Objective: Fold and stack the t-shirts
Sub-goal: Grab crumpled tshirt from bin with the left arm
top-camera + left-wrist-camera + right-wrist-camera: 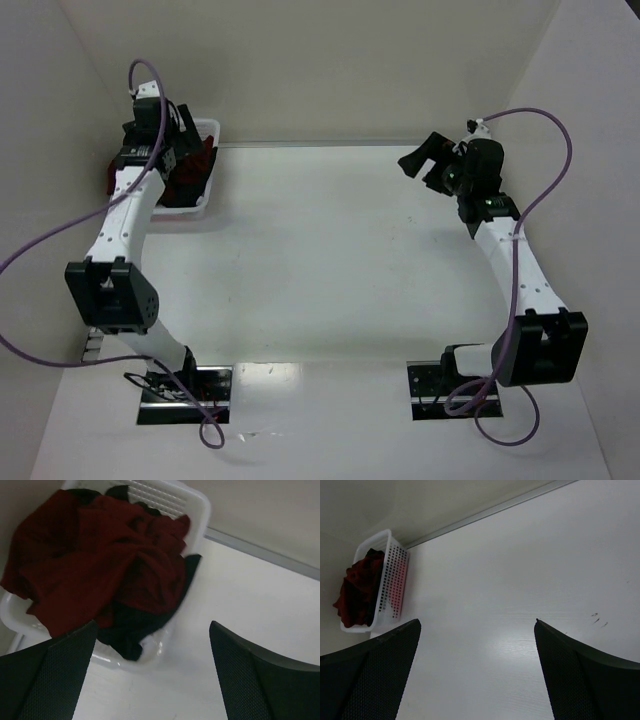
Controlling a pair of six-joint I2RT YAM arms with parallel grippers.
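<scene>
Hovering over the basket (pixel 195 510), the left gripper (pixel 152 630) is spread wide, and the maroon t-shirt (pixel 100 560), heaped inside it on the black t-shirt (pixel 130 632), is best pinched by one upper fold, while the right gripper (pixel 476 622), far from the basket, is likewise spread wide.

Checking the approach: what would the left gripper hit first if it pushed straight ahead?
Probably the black cloth t-shirt spilling over the white plastic mesh basket's near rim; depth is unclear.
</scene>
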